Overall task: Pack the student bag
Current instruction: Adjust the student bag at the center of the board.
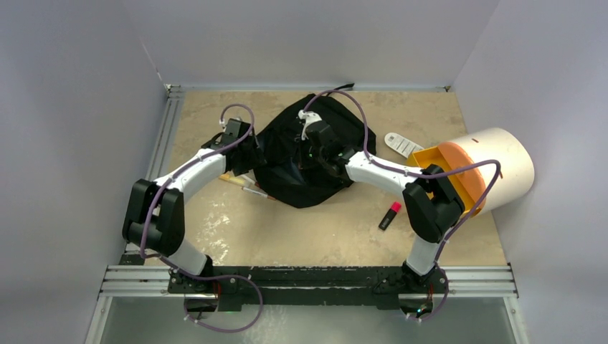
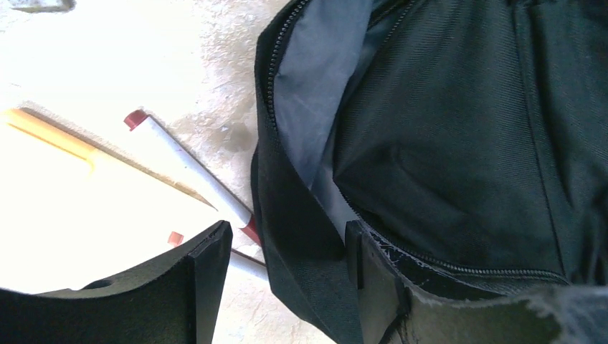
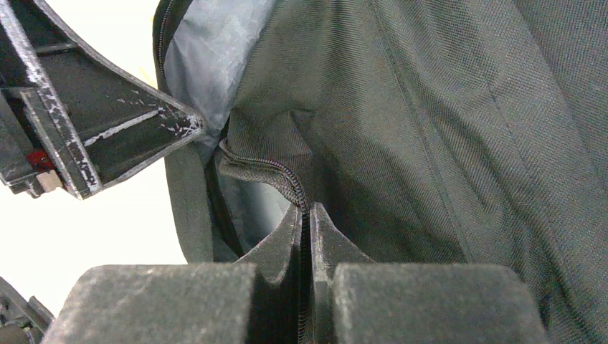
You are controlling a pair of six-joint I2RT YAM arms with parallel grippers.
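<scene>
Student bag point(image 1: 295, 179) lies flat mid-table point(image 1: 301, 229), far of centre, opening turned to the left arm's side. Left gripper point(image 1: 251, 154) sits at the bag's left edge. In the left wrist view its jaws are spread, straddling the black rim of the opening point(image 2: 301, 272); the right-hand finger point(image 2: 373, 287) touches the fabric and the other finger point(image 2: 197, 279) stands off it over the table. Grey lining point(image 2: 315, 79) shows inside the open mouth, with zipper teeth running along the rim. Right gripper point(image 1: 319, 143) is on top of the bag near its middle; in the right wrist view its fingers are pressed together, pinching the zipper edge point(image 3: 265, 168) at their tips, with a fold of fabric lifted there. Just left of the bag, near the left gripper, lie a white marker with red cap point(image 2: 186, 172) and a yellow pencil-like stick point(image 2: 50, 132), partly washed out by glare; the marker's far end runs under the bag's edge. A cream-and-orange cylinder point(image 1: 495, 168) lies on its side at the right, well apart from the bag. A pink-capped black marker point(image 1: 389, 215) lies between bag and cylinder, and a white flat strip point(image 1: 403, 143) lies just beyond the right forearm.
</scene>
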